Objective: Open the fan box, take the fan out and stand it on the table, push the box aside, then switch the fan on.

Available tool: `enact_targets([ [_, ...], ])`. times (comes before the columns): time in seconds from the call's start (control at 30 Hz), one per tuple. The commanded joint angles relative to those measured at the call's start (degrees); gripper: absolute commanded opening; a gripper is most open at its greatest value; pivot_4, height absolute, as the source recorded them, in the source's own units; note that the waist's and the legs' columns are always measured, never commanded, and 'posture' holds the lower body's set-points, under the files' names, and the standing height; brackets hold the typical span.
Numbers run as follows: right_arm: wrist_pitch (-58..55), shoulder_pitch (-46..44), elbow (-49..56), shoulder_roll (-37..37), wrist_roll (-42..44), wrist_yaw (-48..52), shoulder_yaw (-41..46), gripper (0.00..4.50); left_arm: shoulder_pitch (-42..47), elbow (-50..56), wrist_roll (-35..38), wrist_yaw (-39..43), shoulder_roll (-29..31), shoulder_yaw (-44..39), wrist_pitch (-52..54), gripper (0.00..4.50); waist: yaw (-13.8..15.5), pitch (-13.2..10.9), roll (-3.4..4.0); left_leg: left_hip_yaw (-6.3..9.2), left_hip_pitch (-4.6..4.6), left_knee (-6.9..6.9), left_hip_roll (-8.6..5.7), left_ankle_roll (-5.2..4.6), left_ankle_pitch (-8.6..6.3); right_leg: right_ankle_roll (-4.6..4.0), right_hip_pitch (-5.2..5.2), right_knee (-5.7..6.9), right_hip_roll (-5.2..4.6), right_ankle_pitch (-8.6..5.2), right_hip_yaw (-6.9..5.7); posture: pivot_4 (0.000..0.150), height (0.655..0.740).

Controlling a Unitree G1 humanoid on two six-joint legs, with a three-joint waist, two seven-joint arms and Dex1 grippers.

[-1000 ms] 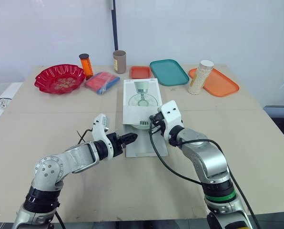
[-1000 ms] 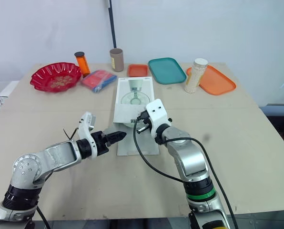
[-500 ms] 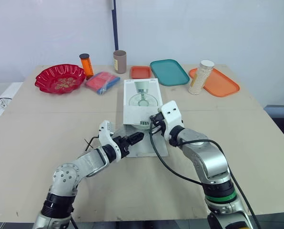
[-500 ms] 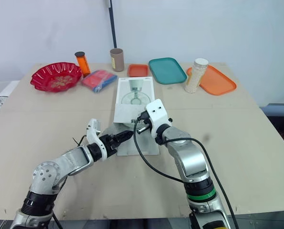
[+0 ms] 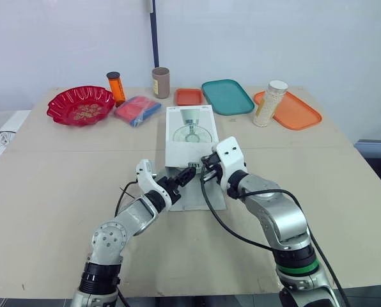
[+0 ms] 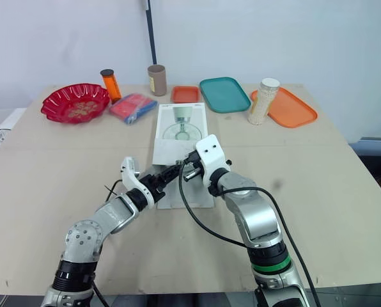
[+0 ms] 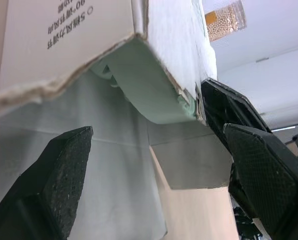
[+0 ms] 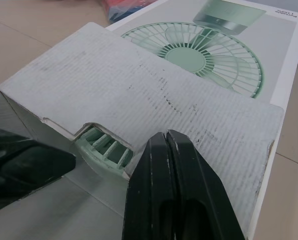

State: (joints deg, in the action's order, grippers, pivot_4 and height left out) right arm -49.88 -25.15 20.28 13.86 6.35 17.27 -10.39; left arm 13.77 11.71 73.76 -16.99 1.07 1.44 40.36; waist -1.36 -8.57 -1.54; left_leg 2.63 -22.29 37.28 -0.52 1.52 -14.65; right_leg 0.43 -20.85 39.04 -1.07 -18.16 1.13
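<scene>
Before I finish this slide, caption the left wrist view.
Open left tool at the mouth of the fan box, green fan showing inside.

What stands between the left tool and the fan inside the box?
Nothing visible. The near end of the box is open, and the green edge of the fan shows there, straight ahead of the open left tool. The shut right tool is above the box top, not across the opening.

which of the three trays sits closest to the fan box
The small red-orange tray, right behind the far end of the fan box. The teal tray and the larger orange tray lie farther off toward the robot's right.
</scene>
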Motion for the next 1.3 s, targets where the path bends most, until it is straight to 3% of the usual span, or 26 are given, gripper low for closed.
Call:
enact_targets([
  [0.03,-2.7,1.8,-1.9,0.4,-0.1,0.5,-2.0,0.0,0.6,-1.3,-2.5,1.5,-2.3,-0.6,-0.7,4.46,0.0,0.0,0.0,0.0,0.0,0.0,0.0,0.0,0.0,0.01,0.0,0.0,0.0,0.0,0.0,0.15,0.7382],
  [0.53,-3.2,1.1,-2.5,0.9,-0.3,0.8,-1.8,0.0,2.8,-7.7,-14.5,6.7,-10.4,-1.2,-5.6,4.46,0.0,0.0,-0.01,0.03,0.0,0.0,-0.03,-0.01,0.0,0.08,0.04,-0.01,0.02,-0.04,0.01,0.15,0.7382],
  [1.3,-3.2,0.9,-2.6,0.4,-0.7,0.5,-2.1,0.0,3.9,-10.0,-8.2,8.6,-13.7,-1.1,2.0,4.46,0.0,0.0,-0.03,0.12,0.01,0.0,-0.07,-0.05,0.06,0.31,0.11,-0.03,0.01,-0.1,0.0,0.15,0.7382],
])
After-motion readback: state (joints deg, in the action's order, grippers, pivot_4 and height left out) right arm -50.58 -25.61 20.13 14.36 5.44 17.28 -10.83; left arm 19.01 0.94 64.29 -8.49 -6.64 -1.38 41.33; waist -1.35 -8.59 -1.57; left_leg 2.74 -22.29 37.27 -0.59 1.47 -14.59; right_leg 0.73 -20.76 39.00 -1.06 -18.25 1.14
